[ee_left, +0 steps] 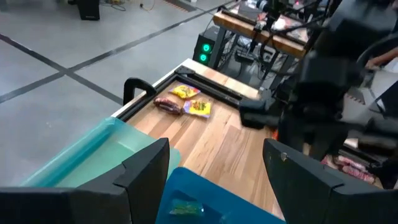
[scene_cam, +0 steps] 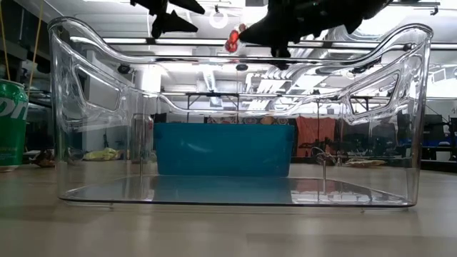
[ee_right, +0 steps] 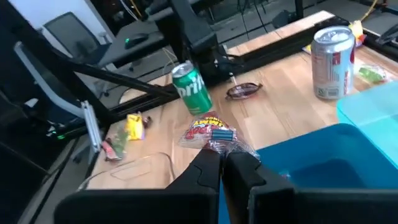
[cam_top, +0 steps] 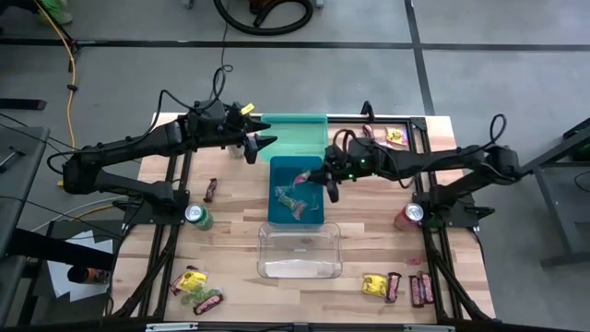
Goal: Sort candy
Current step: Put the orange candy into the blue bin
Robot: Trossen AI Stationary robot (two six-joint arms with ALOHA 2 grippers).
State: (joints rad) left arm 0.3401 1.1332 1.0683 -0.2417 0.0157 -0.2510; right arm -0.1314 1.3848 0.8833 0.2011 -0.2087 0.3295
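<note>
My right gripper (cam_top: pixel 313 178) hovers over the blue bin (cam_top: pixel 297 214), shut on a red, white and blue candy packet (ee_right: pixel 213 133). The packet also shows in the low view (scene_cam: pixel 233 39), high above the bins. The blue bin holds a few green and pink candies (cam_top: pixel 293 201). My left gripper (cam_top: pixel 265 144) is open and empty, above the near left corner of the teal-green bin (cam_top: pixel 297 134). In the left wrist view its fingers (ee_left: pixel 144 167) stand wide apart. A clear bin (cam_top: pixel 300 251) stands nearest the front edge. My right gripper pinches the packet's near end (ee_right: pixel 219 148) between its two fingertips (ee_right: pixel 206 163). The rest of the packet sticks out past them. The fingers come slanting down from the table's right. The packet is lifted clear, above the blue bin.
A green can (cam_top: pixel 196 215) stands at the left and a red can (cam_top: pixel 409 214) at the right. Loose candies lie at the front left (cam_top: pixel 194 281), front right (cam_top: pixel 396 286) and far right (cam_top: pixel 396 136). A dark bar (cam_top: pixel 211 190) lies left of the blue bin.
</note>
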